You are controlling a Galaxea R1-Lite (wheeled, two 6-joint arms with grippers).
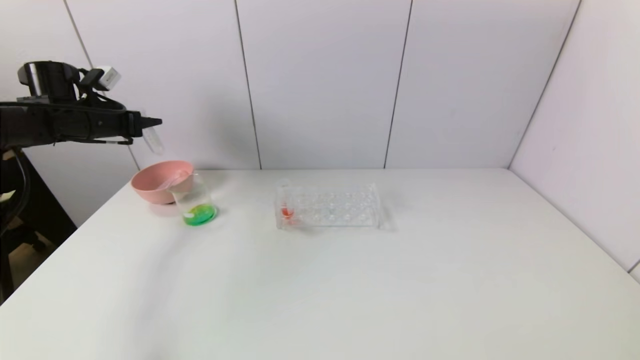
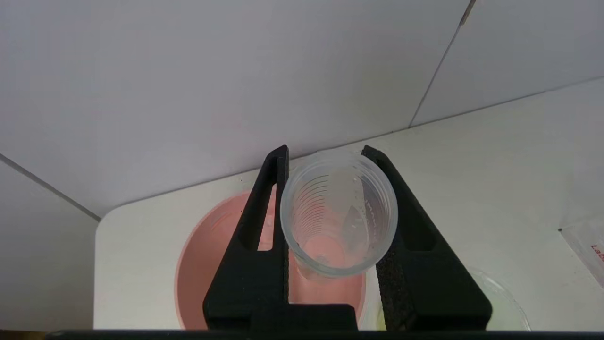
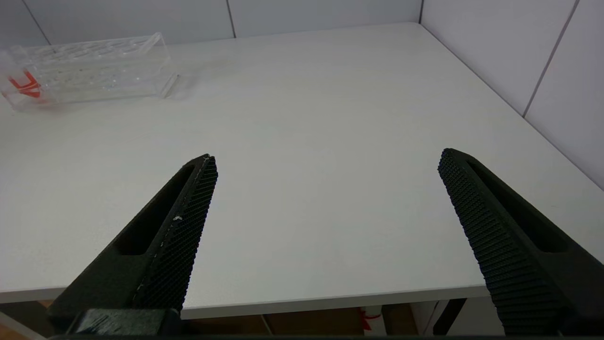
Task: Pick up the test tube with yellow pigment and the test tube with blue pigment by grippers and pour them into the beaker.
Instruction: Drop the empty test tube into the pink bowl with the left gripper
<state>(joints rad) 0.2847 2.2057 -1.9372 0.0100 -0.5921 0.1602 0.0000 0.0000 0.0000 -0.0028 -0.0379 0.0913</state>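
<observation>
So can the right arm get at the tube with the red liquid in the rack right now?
Probably yes: the right tool is open and empty, with bare table between it and the rack. The red tube stands in the rack's end farthest from that arm.

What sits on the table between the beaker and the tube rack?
Nothing: in the head view the table is bare between the beaker, which holds green liquid, and the tube rack. The pink bowl sits on the beaker's other side.
</observation>
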